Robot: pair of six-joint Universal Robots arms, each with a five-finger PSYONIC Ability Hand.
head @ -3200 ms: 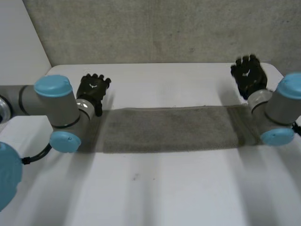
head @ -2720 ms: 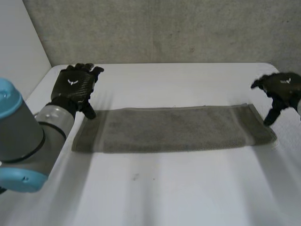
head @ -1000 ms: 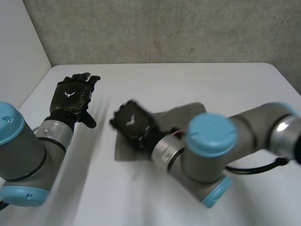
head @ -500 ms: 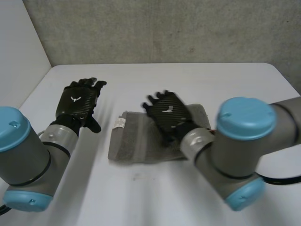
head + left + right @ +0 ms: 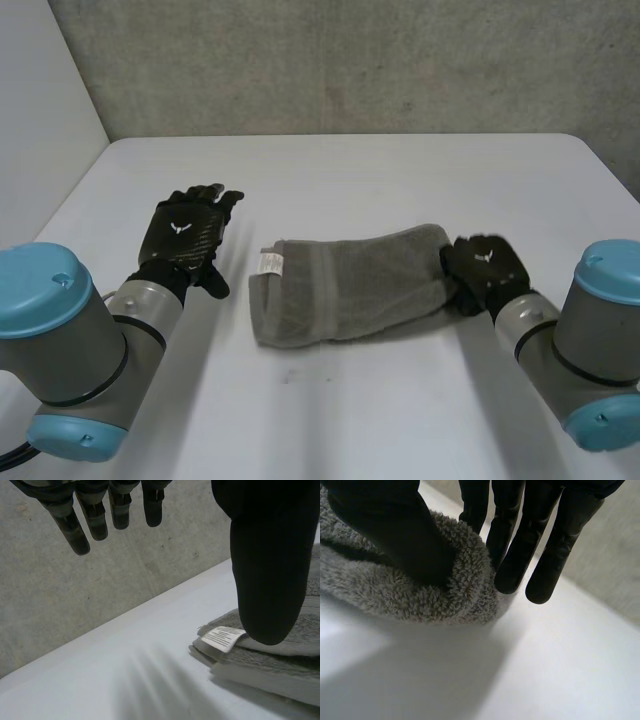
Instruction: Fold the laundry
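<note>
The grey towel (image 5: 350, 285) lies doubled over mid-surface (image 5: 400, 170), a little askew. The right hand (image 5: 485, 272) pinches its folded right end between thumb and fingers. The left hand (image 5: 185, 235) hovers to the left of the towel, fingers relaxed and empty. I'd say at least one more fold remains.

A white table (image 5: 400, 180) takes up most of the scene, its top smooth and matte, with rounded corners at the far left and far right. A small dark speck (image 5: 288, 377) marks the top about midway between left and right, toward the near edge. Beyond the far edge stands a grey concrete wall (image 5: 350, 60), rough and mottled, with a few small dark pits. At the far left a plain white panel (image 5: 40, 100) stands upright, meeting the concrete wall in a slanting line and running along the table's left side.
</note>
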